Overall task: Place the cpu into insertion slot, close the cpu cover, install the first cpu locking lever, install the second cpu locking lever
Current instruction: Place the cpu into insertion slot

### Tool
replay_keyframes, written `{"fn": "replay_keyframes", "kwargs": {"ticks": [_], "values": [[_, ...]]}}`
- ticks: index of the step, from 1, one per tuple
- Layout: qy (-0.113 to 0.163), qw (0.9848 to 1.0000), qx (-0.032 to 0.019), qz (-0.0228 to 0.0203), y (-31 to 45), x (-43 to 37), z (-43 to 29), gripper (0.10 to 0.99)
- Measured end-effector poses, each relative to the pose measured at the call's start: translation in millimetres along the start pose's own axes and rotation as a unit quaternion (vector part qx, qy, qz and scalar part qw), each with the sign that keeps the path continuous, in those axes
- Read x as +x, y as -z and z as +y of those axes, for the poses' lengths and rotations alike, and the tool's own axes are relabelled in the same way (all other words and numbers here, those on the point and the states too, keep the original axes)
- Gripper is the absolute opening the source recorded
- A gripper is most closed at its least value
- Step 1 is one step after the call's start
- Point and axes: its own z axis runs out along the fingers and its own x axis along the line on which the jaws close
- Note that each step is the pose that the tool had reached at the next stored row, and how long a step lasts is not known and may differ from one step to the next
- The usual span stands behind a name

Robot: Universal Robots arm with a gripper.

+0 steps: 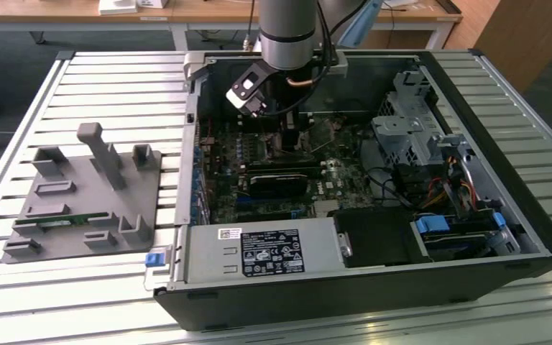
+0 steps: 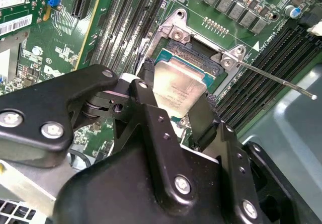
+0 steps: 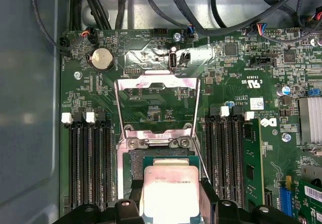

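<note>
The cpu (image 2: pixel 178 85) (image 3: pixel 168 186), a pale silver square chip, sits between my black fingers (image 2: pixel 204 116), tilted slightly just over the insertion slot (image 2: pixel 193 53) (image 3: pixel 161 155). My gripper (image 2: pixel 176 95) (image 3: pixel 170 196) (image 1: pixel 281 140) is shut on the cpu's two opposite edges. The slot's dark centre and silver rim show beyond the chip. The cpu cover (image 3: pixel 156 80), a thin silver frame, stands swung open behind the slot. A thin metal locking lever (image 2: pixel 274 79) sticks out free from the slot's corner.
Long black memory slots (image 3: pixel 90 163) (image 3: pixel 226 158) flank the socket. In the exterior view the arm reaches into an open computer case (image 1: pixel 353 287) holding a black card (image 1: pixel 278 180), a drive cage (image 1: pixel 405 136) and cables. A grey fixture (image 1: pixel 84 194) sits on the slatted table at that view's left.
</note>
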Motion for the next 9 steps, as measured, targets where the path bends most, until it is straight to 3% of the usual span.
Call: {"fn": "replay_keyframes", "kwargs": {"ticks": [5,9], "values": [[0.000,1.0000,-0.0002,-0.0044,-1.8,0.0,-0.1,0.525],[0.003,1.0000,-0.0003,-0.0043,-2.2,1.1,0.5,0.525]]}}
